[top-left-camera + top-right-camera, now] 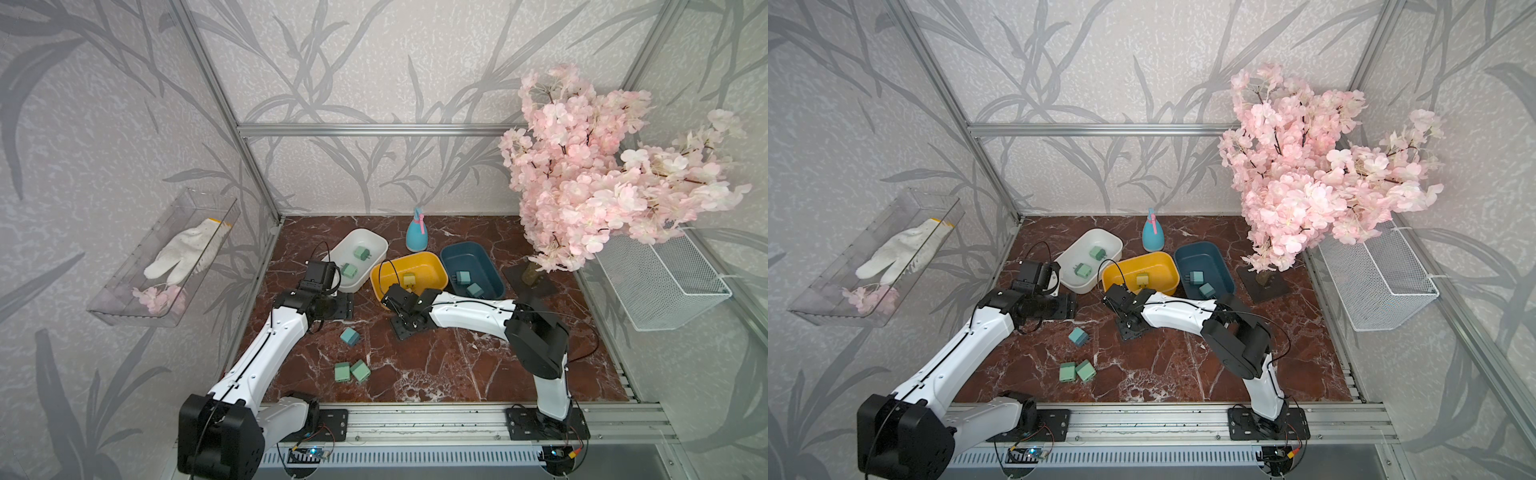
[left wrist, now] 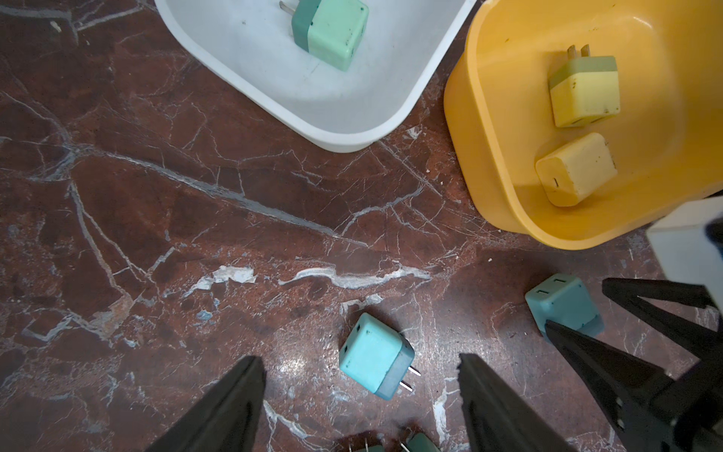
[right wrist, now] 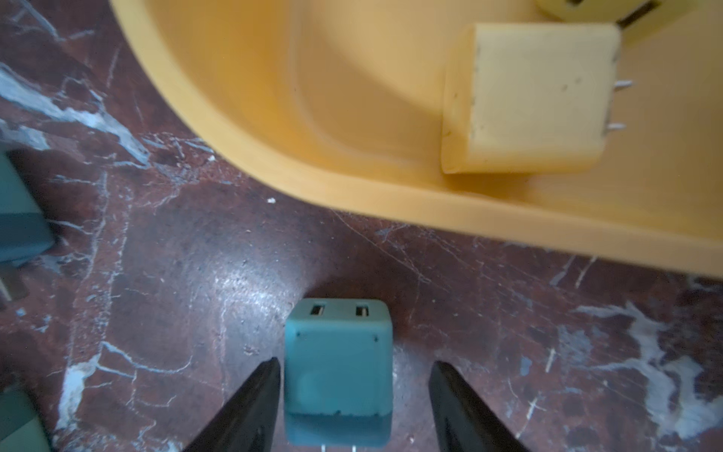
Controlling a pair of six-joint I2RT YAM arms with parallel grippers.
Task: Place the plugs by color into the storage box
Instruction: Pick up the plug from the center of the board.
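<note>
A: Right tool (image 3: 356, 361)?
B: Jaws parted, straddling 1 teal plug (image 3: 338, 371) on the tabletop (image 3: 195, 293), at 6 o'clock of the yellow box (image 3: 352, 195).
A: Left tool (image 2: 358, 357)?
B: Wide, empty, over a 2nd teal plug (image 2: 375, 356), at 8 o'clock of that box.
</note>
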